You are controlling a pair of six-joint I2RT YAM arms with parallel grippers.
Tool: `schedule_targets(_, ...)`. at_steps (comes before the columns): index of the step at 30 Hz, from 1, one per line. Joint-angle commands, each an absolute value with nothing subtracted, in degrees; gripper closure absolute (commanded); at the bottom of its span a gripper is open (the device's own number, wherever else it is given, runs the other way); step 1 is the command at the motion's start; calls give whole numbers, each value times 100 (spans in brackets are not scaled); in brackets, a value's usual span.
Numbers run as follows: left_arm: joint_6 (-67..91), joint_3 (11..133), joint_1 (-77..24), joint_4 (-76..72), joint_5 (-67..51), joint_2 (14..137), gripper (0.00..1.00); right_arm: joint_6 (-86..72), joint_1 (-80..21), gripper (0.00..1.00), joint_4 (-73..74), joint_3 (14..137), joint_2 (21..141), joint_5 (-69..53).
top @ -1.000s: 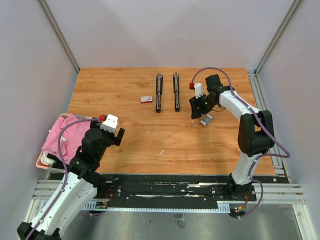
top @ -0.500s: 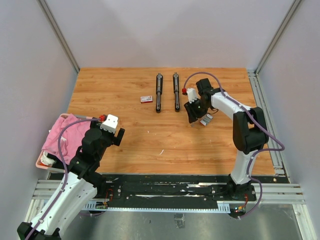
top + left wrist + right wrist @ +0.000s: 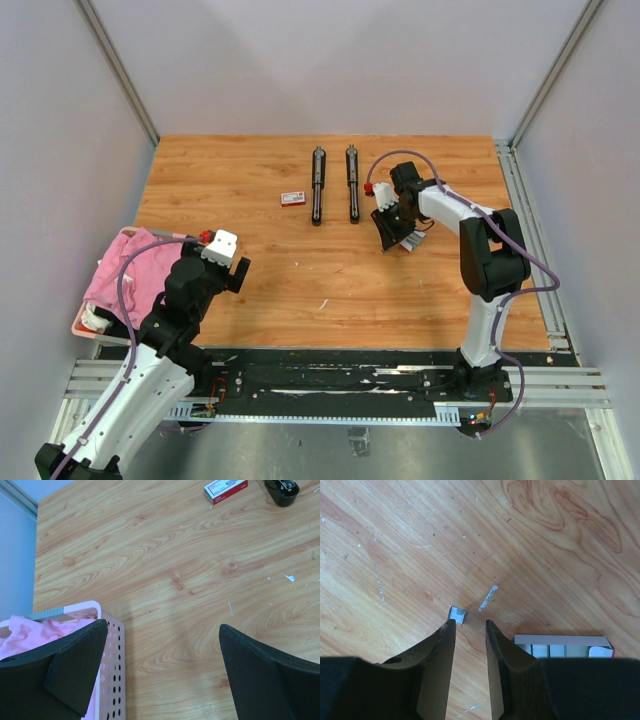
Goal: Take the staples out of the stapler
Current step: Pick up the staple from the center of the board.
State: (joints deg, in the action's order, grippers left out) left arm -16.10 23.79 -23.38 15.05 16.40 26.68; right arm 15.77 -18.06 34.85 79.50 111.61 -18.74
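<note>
Two black staplers (image 3: 317,185) (image 3: 352,183) lie side by side at the back of the table. To their right my right gripper (image 3: 393,230) points down at the wood. In the right wrist view a small silvery block of staples (image 3: 457,614) lies just ahead of the left fingertip (image 3: 449,628), and a thin staple strip (image 3: 488,598) lies a little beyond. The right gripper (image 3: 468,625) stands open by a narrow gap with only bare wood in it. My left gripper (image 3: 162,626) hangs wide open and empty over the table's near left part.
A small grey-white box (image 3: 562,645) lies right beside the right finger. A red-and-white box (image 3: 293,198) sits left of the staplers. A pink perforated basket (image 3: 112,670) holding pink cloth (image 3: 125,270) stands at the near left edge. Tiny metal bits dot the wood.
My right gripper has moved down toward the wood and its jaws have narrowed. The left arm has not moved.
</note>
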Motion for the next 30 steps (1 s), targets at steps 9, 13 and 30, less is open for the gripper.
schedule_targets(9,-1638,2349,-2305,1292,1641,2685,2,1640,-1899,73,3610,7955,11315,-1784)
schedule_targets(13,-1641,2348,-2306,1290,1644,2681,2,1640,-1926,74,3624,7980,11320,-1801)
schedule_targets(30,-1650,2342,-2311,1283,1642,2681,2,1707,-2073,78,3681,8026,11555,-1648)
